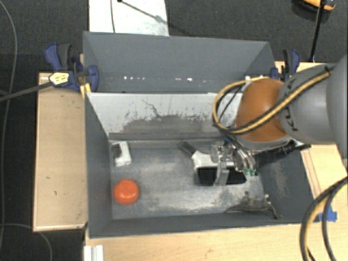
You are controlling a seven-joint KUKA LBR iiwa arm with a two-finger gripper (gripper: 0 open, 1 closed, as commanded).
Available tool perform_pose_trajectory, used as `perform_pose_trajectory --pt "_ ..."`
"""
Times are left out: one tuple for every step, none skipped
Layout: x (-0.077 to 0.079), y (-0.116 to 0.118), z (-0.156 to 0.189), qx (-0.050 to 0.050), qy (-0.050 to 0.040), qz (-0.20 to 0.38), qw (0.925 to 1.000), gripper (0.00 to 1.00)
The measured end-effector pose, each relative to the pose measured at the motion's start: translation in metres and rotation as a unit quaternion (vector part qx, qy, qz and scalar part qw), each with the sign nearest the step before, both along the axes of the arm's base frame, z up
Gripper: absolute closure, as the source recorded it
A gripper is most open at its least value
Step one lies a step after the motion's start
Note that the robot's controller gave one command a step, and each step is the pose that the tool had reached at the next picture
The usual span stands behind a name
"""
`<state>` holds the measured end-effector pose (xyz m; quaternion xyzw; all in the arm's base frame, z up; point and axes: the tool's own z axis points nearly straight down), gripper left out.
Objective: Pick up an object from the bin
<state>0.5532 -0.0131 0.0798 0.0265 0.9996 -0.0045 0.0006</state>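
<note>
Gripper (227, 166) hangs low at mid-right of the bin (163, 64), right against a white-and-black block (204, 167) on the floor. Spread, by the look of it; the wrist doesn't block the fingers. Block lies clear of the walls, so likely an easy target from above. Orange round cap (126, 192) near-left and small white piece (120, 154) far-left are well apart from it. Dark metal thing (254, 204) is tucked against the near-right wall, probably awkward to reach.
</note>
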Motion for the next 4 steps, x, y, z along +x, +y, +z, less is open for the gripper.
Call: perform_pose_trajectory --pt "0.025 0.040 -0.003 0.002 0.0007 0.005 1.0000 1.00" --pt "0.026 0.031 0.044 0.003 -0.0002 0.006 1.0000 1.00" --pt "0.029 0.024 0.079 0.002 -0.0046 0.018 0.9998 1.00" --pt "0.029 0.023 0.118 0.003 0.0024 0.023 0.9997 1.00"
